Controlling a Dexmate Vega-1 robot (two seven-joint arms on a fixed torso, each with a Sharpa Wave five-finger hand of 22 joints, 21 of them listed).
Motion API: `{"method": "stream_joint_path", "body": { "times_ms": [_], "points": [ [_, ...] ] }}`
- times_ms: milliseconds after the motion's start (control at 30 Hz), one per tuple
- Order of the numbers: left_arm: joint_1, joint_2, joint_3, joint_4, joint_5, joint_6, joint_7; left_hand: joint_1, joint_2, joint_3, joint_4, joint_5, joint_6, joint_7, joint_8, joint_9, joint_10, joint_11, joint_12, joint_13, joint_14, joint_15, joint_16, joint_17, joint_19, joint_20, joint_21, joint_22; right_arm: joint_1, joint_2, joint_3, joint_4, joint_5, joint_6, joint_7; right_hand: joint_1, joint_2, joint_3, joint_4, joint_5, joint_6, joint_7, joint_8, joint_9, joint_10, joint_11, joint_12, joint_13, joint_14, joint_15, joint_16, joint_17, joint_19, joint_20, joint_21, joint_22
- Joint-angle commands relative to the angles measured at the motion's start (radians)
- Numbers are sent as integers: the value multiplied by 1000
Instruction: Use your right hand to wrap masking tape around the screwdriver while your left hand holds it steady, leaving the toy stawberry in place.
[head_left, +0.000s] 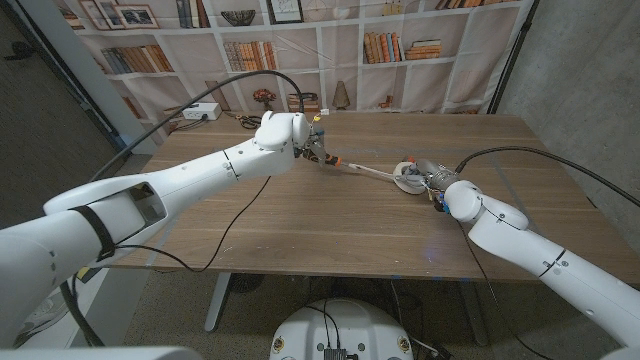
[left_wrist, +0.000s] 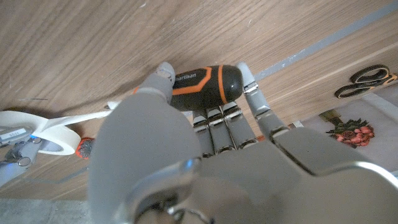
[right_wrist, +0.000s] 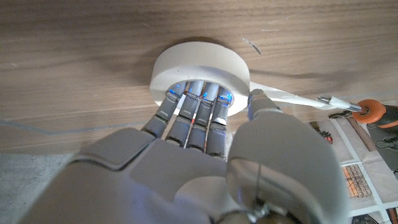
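Screwdriver (left_wrist: 205, 84) handle inside left hand (left_wrist: 186, 149) fingers (left_wrist: 217, 121); tape roll (right_wrist: 200, 70) over right hand (right_wrist: 205, 155) fingers.

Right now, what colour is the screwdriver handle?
Black with orange accents; the screwdriver handle shows best in the left wrist view, gripped by the left hand.

The grey left hand (left_wrist: 205, 149) is seen from behind, its fingers (left_wrist: 249, 84) and thumb curled around the black and orange handle of a screwdriver (left_wrist: 202, 84), which is held above a wooden table (left_wrist: 93, 43). A roll of white masking tape (left_wrist: 43, 130) is seen near the hand, with a strip drawn from it toward the screwdriver. A small red speckled object, only partly visible, is tucked beside the roll.
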Motion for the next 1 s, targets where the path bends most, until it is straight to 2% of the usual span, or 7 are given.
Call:
{"method": "stream_joint_path", "body": {
  "times_ms": [33, 200, 333, 533, 600, 900, 1000],
  "points": [
    [-47, -47, 43, 73, 153, -45, -209, -14, -30, -31, 8, 24, -118, 10, -3, -25, -93, 24, -2, -24, -103, 40, 7, -23, -87, 43, -49, 2, 100, -46, -83, -13, 56, -142, 108, -37, -30, -25, 8, 12, -79, -9, -37, 4, -73, 7, -37, -23, -57, -1, -73, -48, -20, 55, -24, -1],
    [-55, -65, 35, 106, 187, -72, -278, -37, -43, -73, 24, 54, -228, 39, 2, -57, -206, 56, 0, -48, -243, 95, 3, -48, -160, 64, -99, 3, 139, -65, -116, -19, 78, -177, 138, -96, -88, -74, 23, 21, -164, -3, -89, -3, -134, 34, -73, -52, -112, 14, -144, -92, -49, 61, -62, -2],
    [-27, -59, -1, 92, 204, -78, -267, -60, -58, -114, 40, 80, -341, 44, 0, -86, -293, 72, 4, -65, -339, 129, 6, -70, -220, 84, -145, 3, 145, -74, -110, -21, 119, -169, 140, -154, -144, -138, 44, 54, -282, -3, -162, -22, -248, 63, -150, -99, -204, 42, -231, -137, -95, 82, -120, -2],
    [48, -36, -92, 36, 192, -77, -185, -83, -58, -167, 62, 115, -519, 7, -1, -140, -447, 85, 0, -104, -455, 165, 9, -106, -244, 103, -197, 1, 51, -75, -18, -32, 198, -46, 18, -211, -138, -176, 77, 77, -345, -6, -207, -42, -321, 76, -226, -142, -249, 65, -265, -166, -140, 98, -175, -4],
    [79, -26, -132, 14, 165, -82, -151, -93, -55, -177, 70, 119, -555, 2, -4, -151, -479, 86, -1, -114, -467, 171, 12, -113, -244, 104, -206, 1, 22, -78, 7, -46, 212, -10, -21, -242, -125, -190, 97, 82, -392, -41, -236, -54, -348, 69, -264, -166, -254, 74, -273, -180, -155, 97, -200, -4],
    [130, 3, -183, -42, 152, -83, -96, -99, -45, -185, 78, 124, -570, -2, 3, -163, -488, 91, 6, -125, -475, 176, 15, -120, -250, 104, -219, 0, -3, -133, 20, -193, 185, -71, -66, -244, -125, -206, 98, 88, -384, -84, -256, -78, -328, 59, -307, -213, -258, 86, -292, -217, -163, 97, -237, -4],
    [142, 13, -195, -57, 144, -87, -88, -102, -42, -187, 81, 125, -563, -2, 7, -166, -489, 90, 8, -128, -477, 177, 16, -122, -252, 104, -222, 0, 59, -170, -28, -266, 167, -191, 13, -212, -145, -231, 76, 105, -483, -117, -323, -89, -399, 53, -402, -272, -344, 101, -348, -270, -217, 98, -310, -5]
  ]
}}
